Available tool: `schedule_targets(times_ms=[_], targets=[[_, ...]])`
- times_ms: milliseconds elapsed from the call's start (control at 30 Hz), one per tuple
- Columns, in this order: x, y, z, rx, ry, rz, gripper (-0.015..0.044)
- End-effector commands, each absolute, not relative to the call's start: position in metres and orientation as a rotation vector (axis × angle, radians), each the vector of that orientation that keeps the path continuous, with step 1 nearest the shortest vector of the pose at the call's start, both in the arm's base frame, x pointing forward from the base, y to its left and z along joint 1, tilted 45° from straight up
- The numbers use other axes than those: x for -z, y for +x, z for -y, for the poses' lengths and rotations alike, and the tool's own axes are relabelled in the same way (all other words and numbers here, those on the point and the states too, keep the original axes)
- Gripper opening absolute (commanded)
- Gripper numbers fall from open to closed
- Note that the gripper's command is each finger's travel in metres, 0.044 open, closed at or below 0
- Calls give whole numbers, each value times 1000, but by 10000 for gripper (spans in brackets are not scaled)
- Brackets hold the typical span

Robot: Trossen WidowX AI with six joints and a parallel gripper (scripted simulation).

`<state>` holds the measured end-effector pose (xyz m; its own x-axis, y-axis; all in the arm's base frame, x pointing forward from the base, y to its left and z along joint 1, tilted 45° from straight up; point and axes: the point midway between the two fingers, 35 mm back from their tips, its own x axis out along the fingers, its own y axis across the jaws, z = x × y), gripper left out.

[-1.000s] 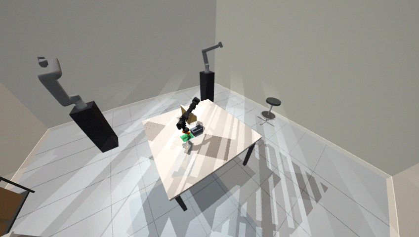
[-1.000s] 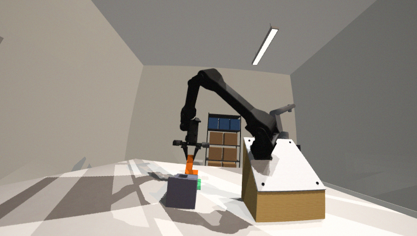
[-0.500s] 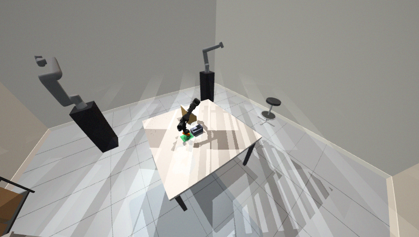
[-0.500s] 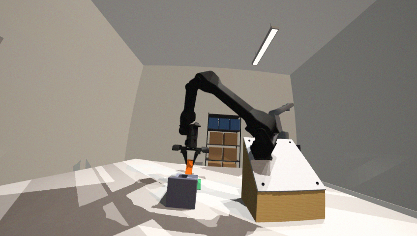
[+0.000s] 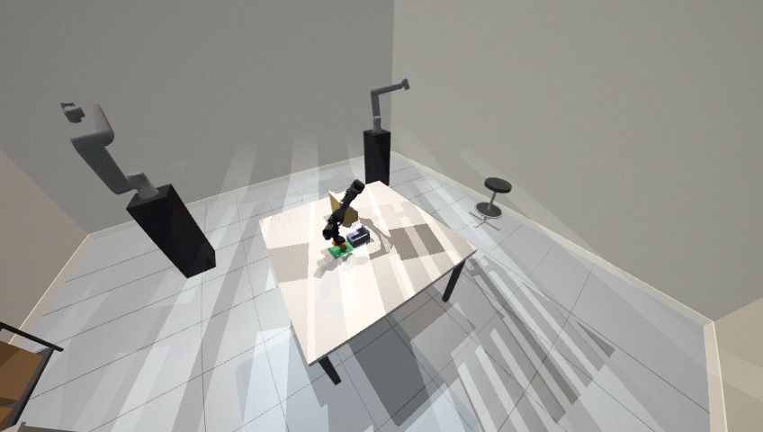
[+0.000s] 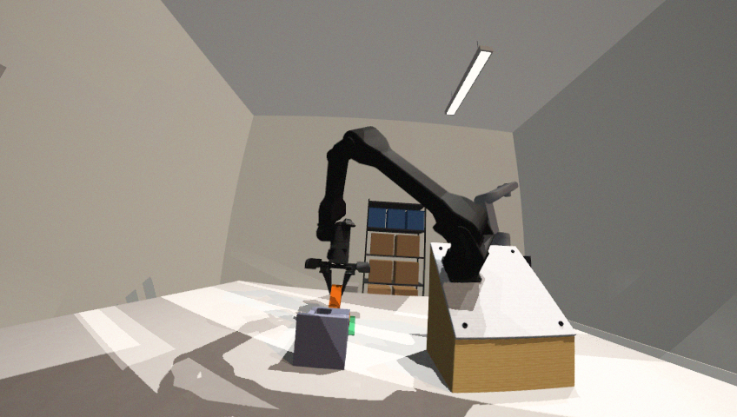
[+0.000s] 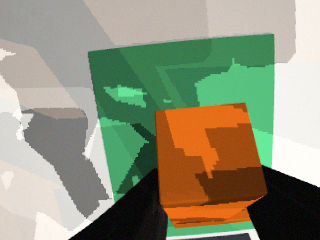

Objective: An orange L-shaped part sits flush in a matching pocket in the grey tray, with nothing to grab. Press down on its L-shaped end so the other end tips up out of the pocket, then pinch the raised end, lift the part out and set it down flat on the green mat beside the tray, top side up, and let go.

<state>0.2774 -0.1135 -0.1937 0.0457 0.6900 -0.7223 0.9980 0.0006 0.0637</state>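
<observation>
The orange part is out of the tray and held over the green mat. My gripper is shut on its upper end, with one black finger on each side. In the exterior view the held end stands steeply upward, and the tray hides most of the lower end. I cannot tell whether the part touches the mat. The grey tray stands right beside the mat, and its pocket shows an opening on top.
The arm's wooden base box with a white top stands on the table to the right of the tray in the exterior view. Two grey arms on black pedestals, a stool and a shelf stand away from the table.
</observation>
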Motion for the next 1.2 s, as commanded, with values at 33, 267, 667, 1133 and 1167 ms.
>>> schedule_targets(times_ms=[33,267,667,1133,1167], targets=[[194,277,112,684,1759,-1703,0],[194,277,113,684,1749,-1703,26],[171,278,137,687,1751,-1701,341],[135,273,173,690,1771,-1684,400],[135,273,173,690,1771,-1684,400]])
